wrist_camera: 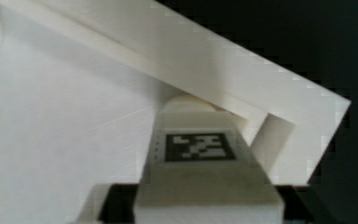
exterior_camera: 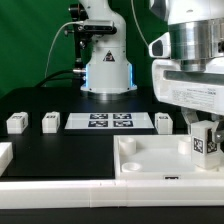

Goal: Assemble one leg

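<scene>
My gripper (exterior_camera: 203,138) is shut on the leg (exterior_camera: 205,146), a small white block with a black-and-white tag on its face. It holds the leg upright over the corner of the large white tray (exterior_camera: 150,162) at the exterior view's right, low by the tray's rim; I cannot tell if they touch. In the wrist view the leg (wrist_camera: 199,150) fills the space between my gripper's (wrist_camera: 202,206) dark fingers (wrist_camera: 117,201), with the tray's raised rim (wrist_camera: 194,60) behind it.
Three more white legs lie on the black table: two (exterior_camera: 16,122) (exterior_camera: 50,121) at the exterior view's left, one (exterior_camera: 165,121) right of the marker board (exterior_camera: 110,121). The robot base (exterior_camera: 105,70) stands behind. A white piece (exterior_camera: 3,154) lies at the left edge.
</scene>
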